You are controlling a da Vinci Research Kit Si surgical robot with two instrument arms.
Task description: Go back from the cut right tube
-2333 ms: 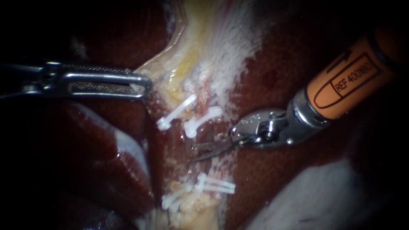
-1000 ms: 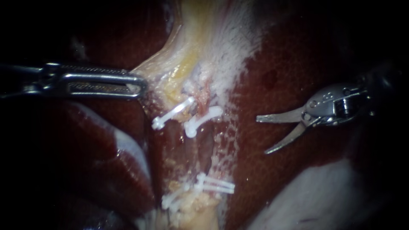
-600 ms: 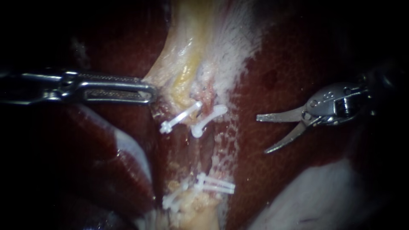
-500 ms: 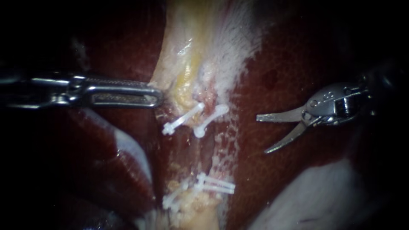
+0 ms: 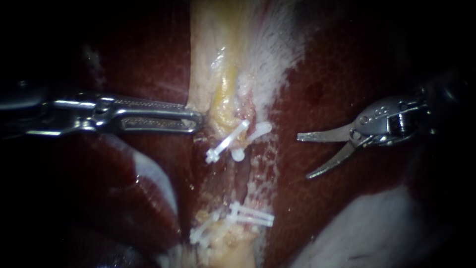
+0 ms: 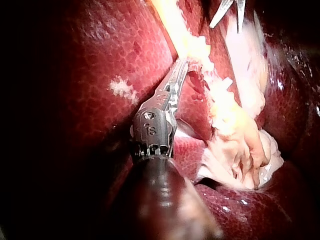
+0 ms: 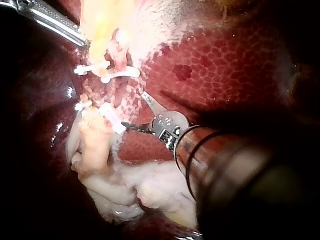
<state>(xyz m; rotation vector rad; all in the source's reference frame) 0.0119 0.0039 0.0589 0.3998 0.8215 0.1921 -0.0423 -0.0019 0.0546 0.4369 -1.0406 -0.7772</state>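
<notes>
White plastic to either side of the gap: upper clips (image 5: 228, 141) and lower clips (image 5: 248, 216), all ahead of the right instrument (image 5: 302, 158). Reads as a withdrawal nearly done. Hangs over bare liver (image 5: 317, 99), well apart from the cut right tube (image 5: 245, 196), curved blades spread wide with nothing between or against them. Little left, by my judgement, beyond perhaps drawing further back along the shaft's own line. No telling from here how far back counts as enough.

As for the tube: lies straight ahead of those open blades, well clear of both tips, in the mottled strip between the two clip sets. Runs lengthwise from one set to the other, so roughly crosswise to the line of the right shaft. Points one end toward the left instrument's jaws and the other away from them. Cannot make out the cut ends themselves, being too small and too dark.

Opposite, the left instrument (image 5: 191, 121): long slotted jaws closed flat on the edge of the pale yellow tissue (image 5: 223, 94), just beside the upper clips. Same grip in its own wrist view, with the yellow strand ahead of the jaws and the open blades far beyond.
</notes>
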